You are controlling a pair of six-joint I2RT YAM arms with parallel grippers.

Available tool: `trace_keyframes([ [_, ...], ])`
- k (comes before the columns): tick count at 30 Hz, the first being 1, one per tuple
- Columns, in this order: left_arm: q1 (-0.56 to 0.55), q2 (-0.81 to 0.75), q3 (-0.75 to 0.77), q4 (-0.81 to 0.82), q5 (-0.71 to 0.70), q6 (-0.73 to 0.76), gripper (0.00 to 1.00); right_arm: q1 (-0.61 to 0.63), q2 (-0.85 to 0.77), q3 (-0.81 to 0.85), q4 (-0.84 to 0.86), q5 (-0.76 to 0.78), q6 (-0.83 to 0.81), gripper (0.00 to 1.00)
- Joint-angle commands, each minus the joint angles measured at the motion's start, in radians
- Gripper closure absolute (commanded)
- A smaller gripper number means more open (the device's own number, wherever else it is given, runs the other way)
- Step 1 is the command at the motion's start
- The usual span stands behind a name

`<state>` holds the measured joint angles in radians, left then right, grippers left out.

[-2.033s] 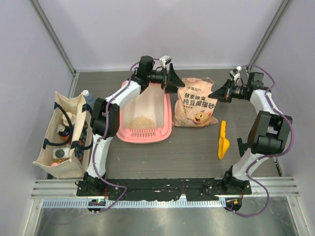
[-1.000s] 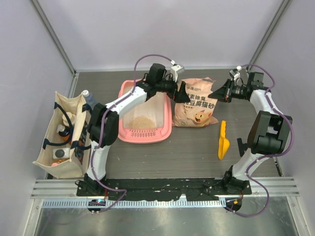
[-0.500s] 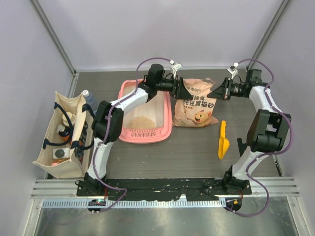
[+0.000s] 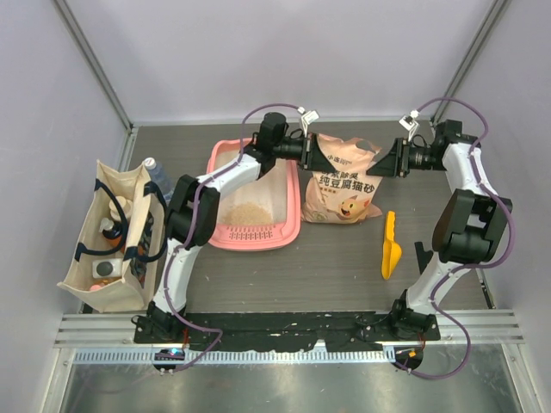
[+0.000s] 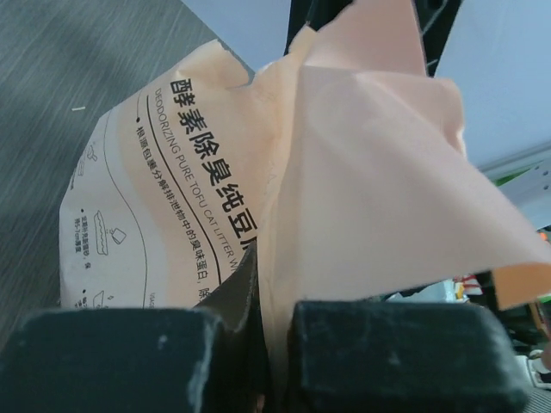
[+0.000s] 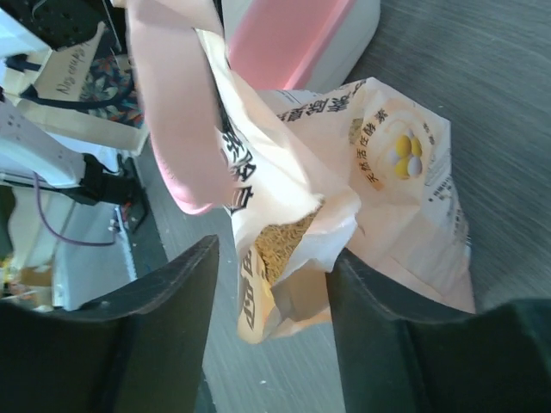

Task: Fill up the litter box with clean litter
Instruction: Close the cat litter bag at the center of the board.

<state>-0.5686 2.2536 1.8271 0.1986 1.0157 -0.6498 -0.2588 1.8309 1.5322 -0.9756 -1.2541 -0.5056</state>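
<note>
The pink litter box (image 4: 254, 243) lies left of centre with a small pile of clean litter (image 4: 248, 212) on its floor. Beside it on the right lies a peach litter bag (image 4: 344, 185). My left gripper (image 4: 312, 151) is shut on the bag's top left corner, and the left wrist view shows the bag's film (image 5: 362, 172) pinched where the left gripper (image 5: 275, 344) closes. My right gripper (image 4: 385, 161) is at the top right corner. It stands open (image 6: 271, 292) around the torn mouth, where tan granules (image 6: 288, 237) show inside.
A yellow-orange scoop (image 4: 391, 248) lies on the table right of the bag. A beige tote bag (image 4: 116, 232) with bottles stands at the far left. Grey walls close in the back and sides.
My left arm swung right from over the tray and shut on the bag's left corner. My right gripper opened at the bag's right corner.
</note>
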Motion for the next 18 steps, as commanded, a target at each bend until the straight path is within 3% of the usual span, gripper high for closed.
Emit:
trace_keyframes([
  [1,0.022,-0.003,0.041,0.065,0.078,-0.066,1.0,-0.02,-0.076,0.023,-0.051,0.036,-0.119,0.39],
  [5,0.024,-0.003,0.044,0.084,0.077,-0.089,1.0,-0.056,-0.087,0.039,-0.051,0.032,-0.119,0.21],
  [11,0.024,-0.008,0.041,0.075,0.064,-0.09,1.0,-0.102,-0.093,0.037,-0.055,0.015,-0.106,0.18],
  [14,0.023,-0.011,0.037,0.071,0.066,-0.09,1.0,-0.1,-0.131,0.008,-0.175,0.022,-0.322,0.15],
  [18,0.026,-0.017,0.037,0.067,0.061,-0.09,1.0,-0.069,-0.159,-0.038,-0.219,0.033,-0.431,0.16],
])
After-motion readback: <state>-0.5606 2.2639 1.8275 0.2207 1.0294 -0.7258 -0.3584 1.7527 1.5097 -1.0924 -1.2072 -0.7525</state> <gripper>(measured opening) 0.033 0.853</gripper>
